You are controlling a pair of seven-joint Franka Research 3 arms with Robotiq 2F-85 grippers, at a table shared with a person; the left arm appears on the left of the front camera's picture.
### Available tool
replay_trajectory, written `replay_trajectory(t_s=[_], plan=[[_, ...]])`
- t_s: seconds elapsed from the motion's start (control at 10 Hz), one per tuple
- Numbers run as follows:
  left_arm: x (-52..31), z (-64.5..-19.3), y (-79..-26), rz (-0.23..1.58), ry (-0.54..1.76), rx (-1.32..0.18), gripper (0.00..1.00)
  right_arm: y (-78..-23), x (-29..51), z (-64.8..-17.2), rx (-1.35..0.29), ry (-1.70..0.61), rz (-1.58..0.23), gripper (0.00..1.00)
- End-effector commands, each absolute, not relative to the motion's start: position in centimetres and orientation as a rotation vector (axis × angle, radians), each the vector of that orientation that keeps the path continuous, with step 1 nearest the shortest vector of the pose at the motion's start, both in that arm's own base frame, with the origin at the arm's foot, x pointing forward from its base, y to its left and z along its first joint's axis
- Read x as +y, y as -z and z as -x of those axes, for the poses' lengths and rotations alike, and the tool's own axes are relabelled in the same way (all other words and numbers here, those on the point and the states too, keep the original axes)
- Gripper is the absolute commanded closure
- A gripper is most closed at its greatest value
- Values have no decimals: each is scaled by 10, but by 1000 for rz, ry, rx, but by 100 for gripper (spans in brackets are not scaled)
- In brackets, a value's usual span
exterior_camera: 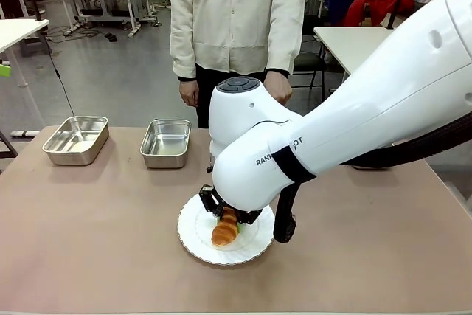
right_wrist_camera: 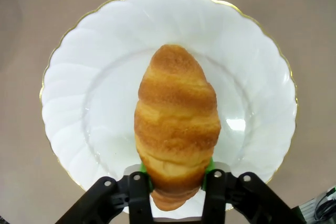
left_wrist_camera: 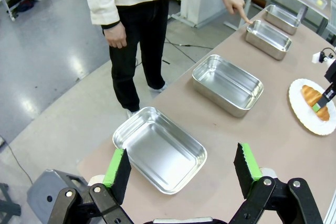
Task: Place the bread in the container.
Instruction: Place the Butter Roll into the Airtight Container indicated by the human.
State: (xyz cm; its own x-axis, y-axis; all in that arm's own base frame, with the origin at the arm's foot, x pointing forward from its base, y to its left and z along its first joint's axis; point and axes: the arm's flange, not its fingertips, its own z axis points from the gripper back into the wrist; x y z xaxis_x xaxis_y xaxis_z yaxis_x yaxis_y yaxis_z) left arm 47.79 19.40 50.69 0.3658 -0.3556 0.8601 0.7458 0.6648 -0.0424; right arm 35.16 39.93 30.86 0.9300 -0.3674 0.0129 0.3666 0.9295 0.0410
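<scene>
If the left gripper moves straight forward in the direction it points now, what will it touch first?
Most likely the nearest container. The open left gripper looks down on it, with this steel pan lying between and just beyond the fingers. Depth is hard to judge, so it may meet the rim or the table beside it.

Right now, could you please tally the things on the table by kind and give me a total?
Steel pans: 4 —
White plates: 1 —
Bread loaves: 1 — the bread, on the plate, gripped by the right pincer
Total: 6
</scene>
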Motion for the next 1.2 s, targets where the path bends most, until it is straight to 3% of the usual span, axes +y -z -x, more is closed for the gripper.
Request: replay_trajectory(t_s=[0.0, 0.4, 1.1], plan=[[193, -477, -509, 474, 747, -969, 0, -307, 398, -353, -22, 383, -35, 68], [193, -477, -509, 474, 747, -969, 0, -310, 400, -352, -23, 377, -40, 67], [193, -477, -509, 474, 747, -969, 0, -440, 335, -421, -117, 60, -59, 67]])
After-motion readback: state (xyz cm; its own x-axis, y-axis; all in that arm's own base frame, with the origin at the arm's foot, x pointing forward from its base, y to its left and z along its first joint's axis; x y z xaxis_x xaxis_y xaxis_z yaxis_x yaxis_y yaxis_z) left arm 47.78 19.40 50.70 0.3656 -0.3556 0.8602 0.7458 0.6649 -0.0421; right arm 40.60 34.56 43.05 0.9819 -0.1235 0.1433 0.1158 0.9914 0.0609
